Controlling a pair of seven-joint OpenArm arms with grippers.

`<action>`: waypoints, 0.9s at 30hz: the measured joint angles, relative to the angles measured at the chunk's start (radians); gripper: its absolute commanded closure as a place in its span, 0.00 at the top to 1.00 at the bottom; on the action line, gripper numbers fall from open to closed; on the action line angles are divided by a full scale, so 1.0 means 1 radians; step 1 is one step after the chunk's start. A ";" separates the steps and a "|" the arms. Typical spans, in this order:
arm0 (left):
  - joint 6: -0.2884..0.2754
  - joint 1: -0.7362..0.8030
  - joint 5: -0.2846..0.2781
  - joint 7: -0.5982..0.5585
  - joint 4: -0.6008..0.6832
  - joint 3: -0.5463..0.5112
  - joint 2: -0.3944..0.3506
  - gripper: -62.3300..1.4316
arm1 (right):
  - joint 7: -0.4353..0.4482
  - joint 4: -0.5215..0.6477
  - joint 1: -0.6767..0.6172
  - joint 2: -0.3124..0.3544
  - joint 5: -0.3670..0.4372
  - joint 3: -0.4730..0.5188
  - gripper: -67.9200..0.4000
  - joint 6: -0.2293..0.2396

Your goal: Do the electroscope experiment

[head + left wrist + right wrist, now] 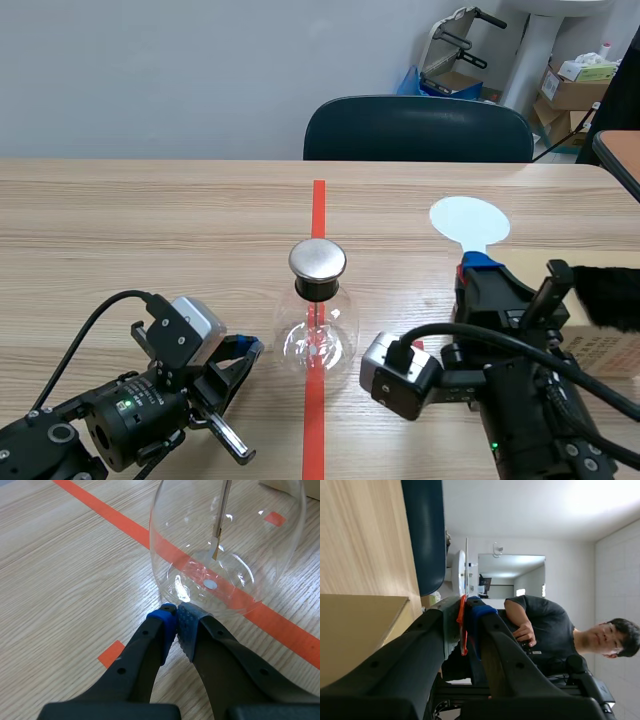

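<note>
Fingers of the left gripper are pressed together on nothing, low over the light wooden table, tips just beside the base of the clear round glass electroscope flask. The right gripper, turned on its side, clamps the orange handle of a flat white round paddle. A round metal cap tops the flask.

arms black | silver wrist cameras | blue dotted pads
</note>
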 measured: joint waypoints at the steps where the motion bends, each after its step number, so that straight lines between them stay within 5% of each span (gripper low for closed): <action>1: 0.000 0.000 0.000 0.000 0.000 0.000 0.000 0.09 | 0.000 0.000 0.000 0.000 0.000 0.000 0.03 0.008; 27: 0.000 0.000 0.000 -0.001 0.000 0.000 0.000 0.14 | 0.000 0.000 0.000 0.000 0.000 0.000 0.03 0.026</action>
